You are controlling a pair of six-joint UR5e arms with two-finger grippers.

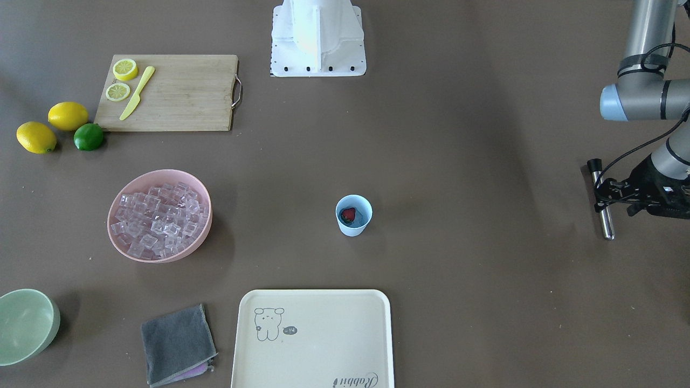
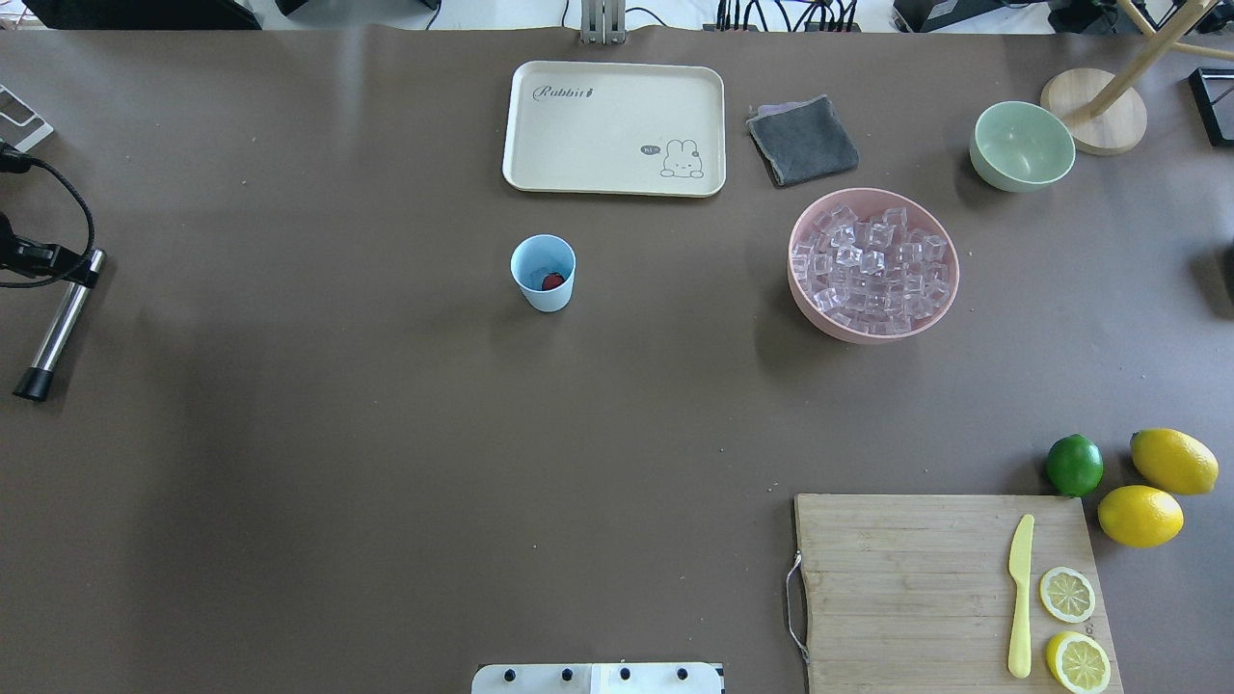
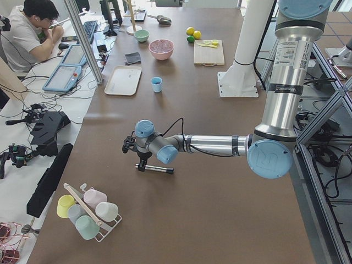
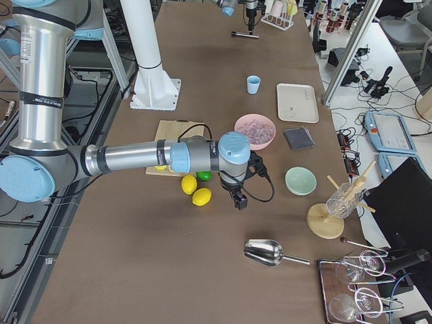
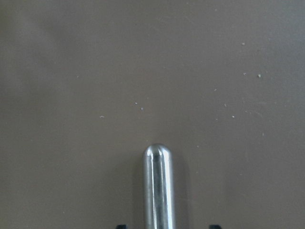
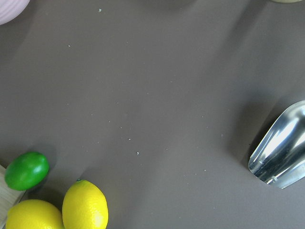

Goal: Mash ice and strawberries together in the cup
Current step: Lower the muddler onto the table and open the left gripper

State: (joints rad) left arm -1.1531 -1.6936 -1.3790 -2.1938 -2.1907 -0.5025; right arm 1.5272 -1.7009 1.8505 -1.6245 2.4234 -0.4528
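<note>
Brown matting is covering the whole table (image 2: 289, 482), and the cup (image 2: 543, 273) is standing upright a little above the middle of the overhead view, just below the cream tray (image 2: 598, 125) and well apart from both arms. One strawberry (image 1: 348, 215) is lying at the bottom of it. No ice (image 1: 159, 218) is showing in the cup; the cubes are sitting heaped in the pink bowl (image 1: 161, 258) at left centre of the front view. At the right edge of that view the left gripper (image 1: 606, 198) is hanging low over a metal rod (image 2: 60, 323), its fingers reaching down either side of the shaft. They are standing open, not clamping it. The right gripper (image 4: 239, 198) is appearing only in the side view, near the lemons, so whether it is closed cannot be told. Its wrist camera is looking down at a steel scoop (image 6: 281, 150). The rod is likely feeling stiff, smooth and slippery, so a firm hold on the shaft away from the rounded tip is looking best. The cup is probably light and easy to tip under pressing, and the ice hard and slick, so steadying the cup's wall is seeming wise.
</note>
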